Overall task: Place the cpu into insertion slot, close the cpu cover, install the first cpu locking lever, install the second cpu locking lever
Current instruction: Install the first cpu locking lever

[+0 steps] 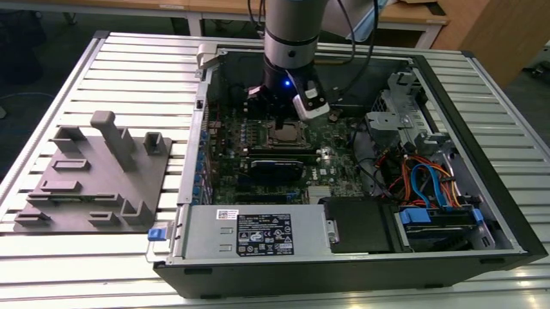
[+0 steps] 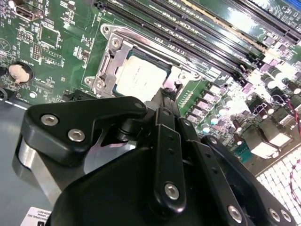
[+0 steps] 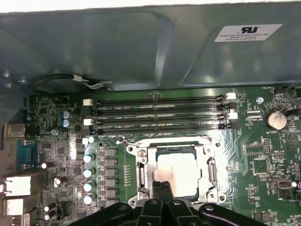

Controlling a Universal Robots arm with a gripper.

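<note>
Cpu point(image 3: 178, 170) is sitting inside the insertion slot point(image 3: 210, 175); gripper point(image 3: 162, 186) is hanging at the slot's edge, its fingers point(image 3: 157, 189) lying pressed together.

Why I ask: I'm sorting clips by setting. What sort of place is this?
Likely a robotics lab or workshop: a grey robot arm reaches into an open black desktop computer case lying on a ribbed metal table, beside a grey moulded fixture.
</note>
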